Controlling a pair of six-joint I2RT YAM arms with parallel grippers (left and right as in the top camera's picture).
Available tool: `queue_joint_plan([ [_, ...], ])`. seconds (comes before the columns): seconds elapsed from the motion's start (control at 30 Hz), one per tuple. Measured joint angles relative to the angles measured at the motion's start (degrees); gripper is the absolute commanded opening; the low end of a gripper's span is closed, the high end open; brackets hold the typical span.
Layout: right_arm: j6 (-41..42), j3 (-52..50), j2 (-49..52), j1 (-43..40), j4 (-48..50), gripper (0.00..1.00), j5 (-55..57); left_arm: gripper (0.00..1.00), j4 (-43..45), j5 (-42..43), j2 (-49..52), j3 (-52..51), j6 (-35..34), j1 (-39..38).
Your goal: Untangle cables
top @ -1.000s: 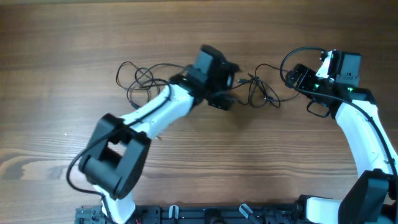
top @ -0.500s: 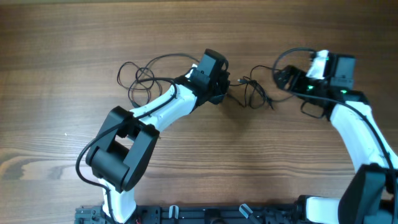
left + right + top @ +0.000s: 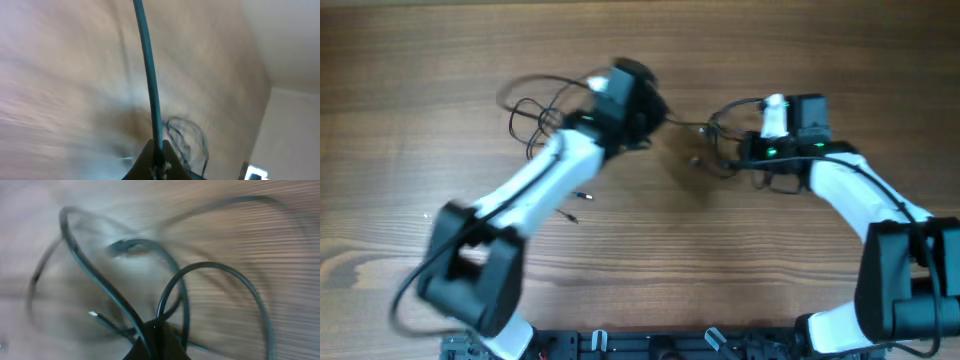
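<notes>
Shows the cables [image 3: 688, 125] strung along the far middle of the table [image 3: 410, 60], well away from the near edge; finds loose loops [image 3: 528, 112] left of centre and a small tangle [image 3: 718, 150] right of centre, joined by one straight strand [image 3: 680, 124] running between the two grippers; pinches that strand's left end in the left gripper [image 3: 658, 118], jaws narrow and closed on the cord, just beside the loose loops; from the left wrist, shows a single dark cord [image 3: 149, 75] clamped at the closed jaws and running straight up out of the top of the picture, with more loops blurred on the wood beyond; grips the small tangle with the right gripper [image 3: 732, 150], jaws likewise narrow and closed on cord; from the right wrist, catches at least two strands where the jaws meet, with one round loop [image 3: 220, 267] arching to the right and a longer curve sweeping off to the left over the wood; shows a small plug end [image 3: 583, 196] lying apart on bare wood nearer the middle of the table, beside the left arm [image 3: 535, 185], touching neither gripper; cannot tell whether that plug's thin cord joins the rest, nor whether the straight strand touches the table or hangs above it; shows the left arm and both wrist views heavily blurred.
</notes>
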Motion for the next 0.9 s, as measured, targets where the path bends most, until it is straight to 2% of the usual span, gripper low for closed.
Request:
queue_joint_plan([
  [0.1,2.25,0.0,-0.2,-9.25,-2.56,0.04,1.51,0.04,-3.02,-1.57,-9.92,0.0,8.33,9.94],
  [0.2,3.45,0.0,-0.2,-16.76,-4.44,0.04,2.78,0.04,-3.13,-2.84,-17.99,0.02,12.11,19.34],
  [0.37,4.94,0.0,-0.2,-19.78,-7.02,0.04,4.5,0.04,-1.22,-1.92,-23.56,0.02,15.5,28.41],
  [0.4,5.18,0.0,-0.2,-19.78,-7.23,0.09,4.72,0.04,0.09,0.33,-23.39,0.02,17.51,29.94],
  [0.43,5.35,0.0,-0.2,-19.78,-7.48,0.24,5.09,0.04,0.46,1.4,-23.37,0.0,18.97,30.29],
  [0.5,5.95,0.0,-0.2,-19.78,-8.09,0.67,5.66,0.04,1.73,3.21,-23.37,-0.02,21.53,30.42],
  [0.57,5.29,0.0,-0.22,-19.78,-8.52,0.99,5.95,0.04,2.78,6.4,-23.39,-0.02,24.87,30.42],
  [0.63,4.0,0.0,-0.22,-19.78,-8.63,1.0,4.66,0.04,3.82,11.89,-23.37,-0.02,28.15,30.42],
  [0.73,2.91,0.0,-0.22,-19.78,-7.74,1.0,1.16,0.04,10.49,26.32,-23.26,-0.24,32.26,30.45],
  [0.83,2.67,0.0,-0.37,-19.74,-6.62,1.0,-2.56,0.04,25.31,41.03,-23.26,-0.63,30.91,29.68],
  [0.87,2.67,0.0,-0.55,-19.74,-6.05,1.0,-3.52,0.04,28.72,43.17,-23.26,-0.5,29.68,29.27],
  [0.9,2.67,0.0,-0.96,-19.74,-5.81,1.0,-4.22,0.04,36.41,46.16,-23.26,-0.72,26.93,28.5],
])
